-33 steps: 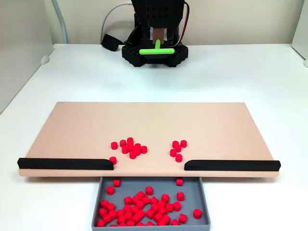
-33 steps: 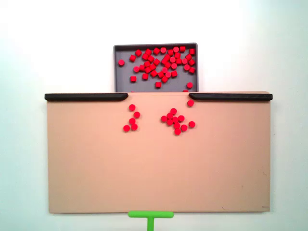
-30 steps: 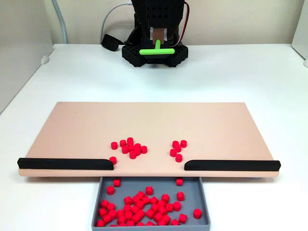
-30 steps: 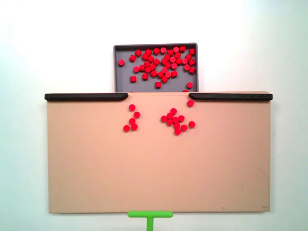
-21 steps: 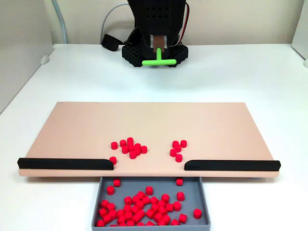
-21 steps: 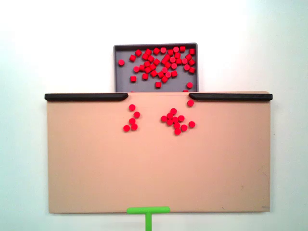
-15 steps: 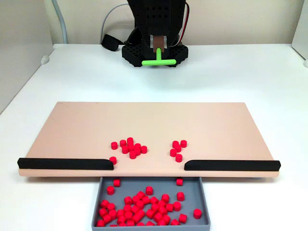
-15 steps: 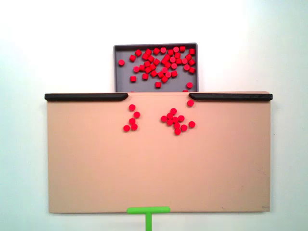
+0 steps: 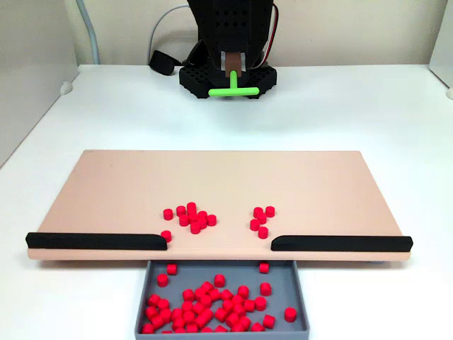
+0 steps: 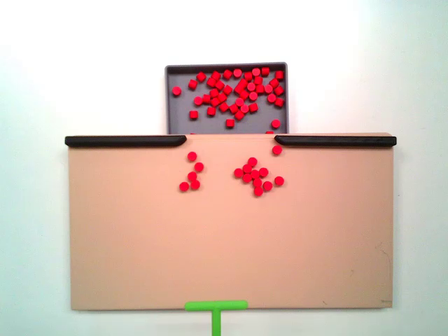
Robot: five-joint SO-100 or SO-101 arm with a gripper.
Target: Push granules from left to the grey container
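Note:
Red granules lie on the beige board in two groups: a larger cluster and a smaller one. The other fixed view shows them mirrored, as the larger cluster and the smaller. Many more granules fill the grey container below the board's gap, also seen as the grey container. My gripper hangs far behind the board, shut on the stem of a green T-shaped pusher. The pusher's crossbar sits at the board's edge farthest from the granules.
Two black bars line the board's front edge, leaving a gap over the container. The arm's black base and a black plug with cable stand at the back. White table surrounds the board.
The pusher came down and forward from the arm's base, so its crossbar now overlaps the board's far edge. It has been still for the last half second. The granules have not moved.

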